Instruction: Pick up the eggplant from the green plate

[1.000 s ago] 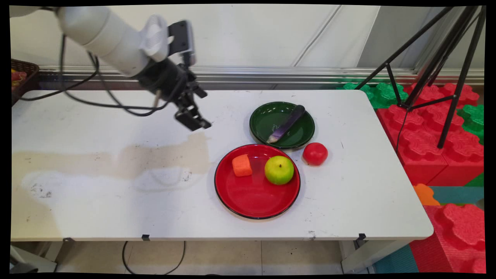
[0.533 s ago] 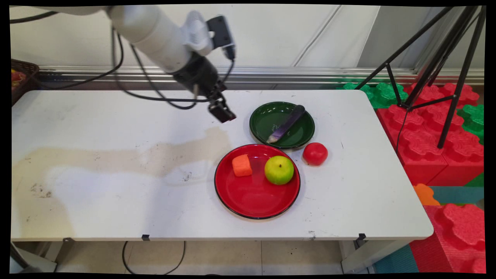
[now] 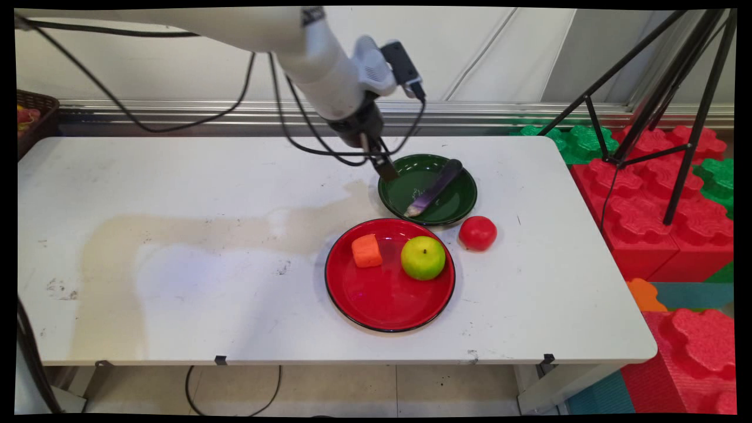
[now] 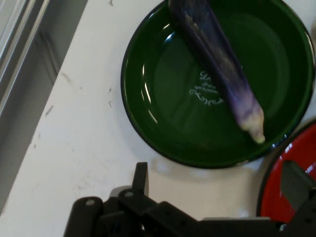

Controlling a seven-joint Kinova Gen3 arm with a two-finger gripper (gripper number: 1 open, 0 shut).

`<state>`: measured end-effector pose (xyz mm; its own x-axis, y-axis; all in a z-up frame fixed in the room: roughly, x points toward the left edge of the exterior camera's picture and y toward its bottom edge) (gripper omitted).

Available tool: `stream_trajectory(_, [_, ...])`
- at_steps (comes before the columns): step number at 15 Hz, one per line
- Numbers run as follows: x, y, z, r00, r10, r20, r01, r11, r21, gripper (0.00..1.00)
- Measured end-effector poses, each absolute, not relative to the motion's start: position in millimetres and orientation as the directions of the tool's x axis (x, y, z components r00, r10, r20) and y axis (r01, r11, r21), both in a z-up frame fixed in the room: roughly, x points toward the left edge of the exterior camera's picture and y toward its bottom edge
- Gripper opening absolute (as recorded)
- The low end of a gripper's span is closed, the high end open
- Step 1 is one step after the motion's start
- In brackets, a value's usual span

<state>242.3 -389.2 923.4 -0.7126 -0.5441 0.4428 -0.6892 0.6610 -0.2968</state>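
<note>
On the white surface (image 3: 176, 176), the pincer (image 3: 385, 166) hovers empty at the green plate's (image 3: 455, 205) left rim, jaws wide. An eggplant (image 3: 436, 187) lies inside. Nearby: tomato (image 3: 477, 233), red plate (image 3: 382, 299) with apple (image 3: 423, 257) and carrot (image 3: 366, 251).

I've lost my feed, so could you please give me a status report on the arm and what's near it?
Tool open, empty, over left rim of green plate. Eggplant lies in that plate, untouched. Nothing between them.
</note>
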Motion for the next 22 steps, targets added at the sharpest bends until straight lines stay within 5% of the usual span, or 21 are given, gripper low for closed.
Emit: stream_trajectory(22, [162.4,-493.9,793.1,-0.610,-0.611,0.505,-0.774,0.596,-0.213,1.00])
